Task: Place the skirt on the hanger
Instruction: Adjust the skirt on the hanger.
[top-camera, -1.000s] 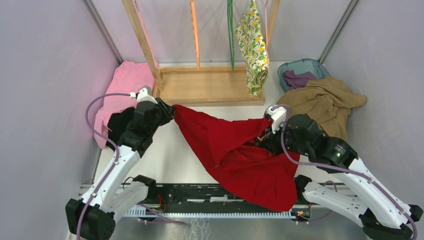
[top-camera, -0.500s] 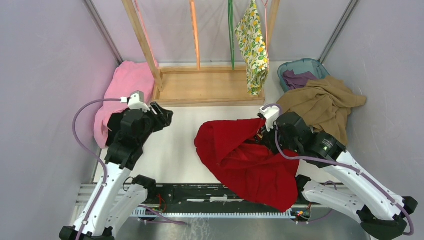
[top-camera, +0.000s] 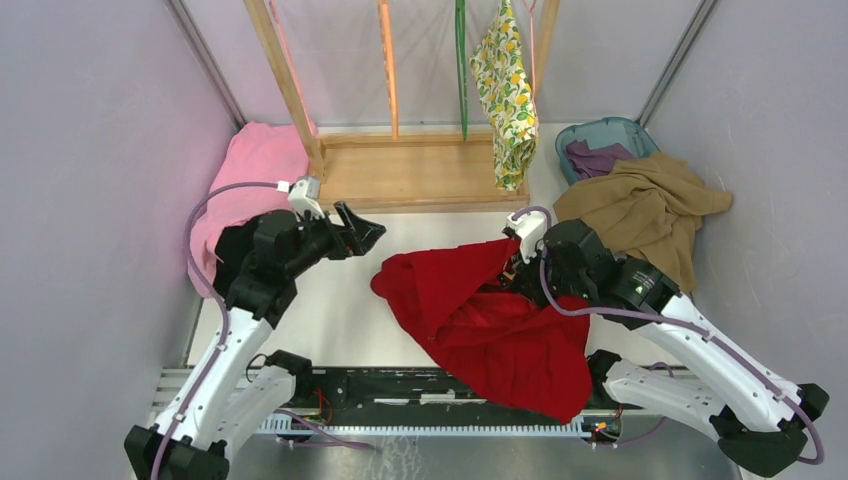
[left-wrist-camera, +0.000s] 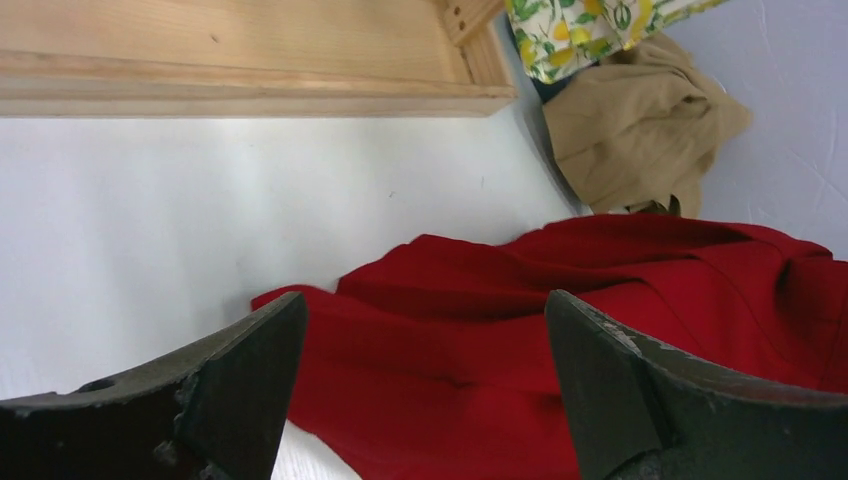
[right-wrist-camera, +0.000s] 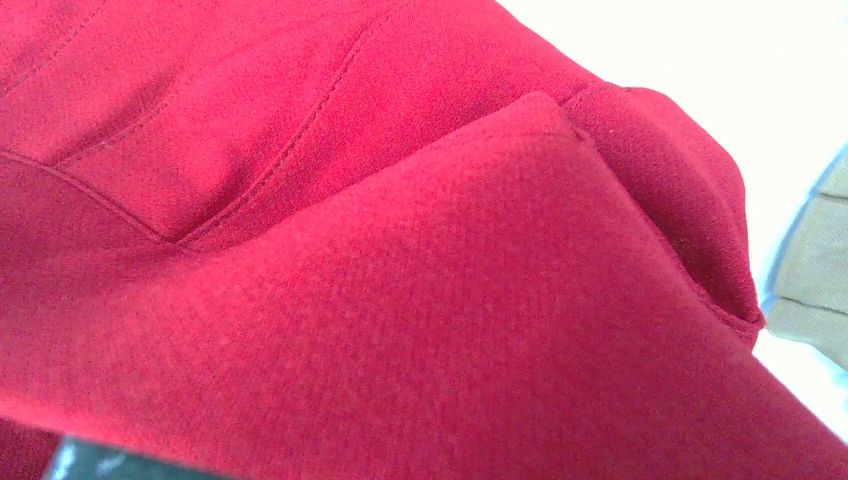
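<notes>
The lemon-print skirt (top-camera: 505, 95) hangs from the top of the wooden rack, and a thin pink hanger (top-camera: 531, 50) wire shows beside its upper edge. Its lower hem also appears in the left wrist view (left-wrist-camera: 580, 30). My left gripper (top-camera: 365, 228) is open and empty just left of a red garment (top-camera: 490, 310). In its wrist view the gripper (left-wrist-camera: 425, 360) has red cloth lying beyond its spread fingers. My right gripper (top-camera: 512, 268) is buried in the red garment's upper fold, shut on it. Red fabric (right-wrist-camera: 400, 280) fills the right wrist view and hides the fingers.
A wooden rack base (top-camera: 420, 170) stands at the back, with an orange hanger (top-camera: 389, 70) and a green hanger (top-camera: 462, 70). A pink cloth (top-camera: 250, 170) lies back left. A tan garment (top-camera: 645, 205) and a teal basket (top-camera: 600, 135) sit back right.
My left gripper has let go of the red garment's corner and opened wide. The stretched cloth has slumped back toward the right gripper. The right arm shifted slightly left.
</notes>
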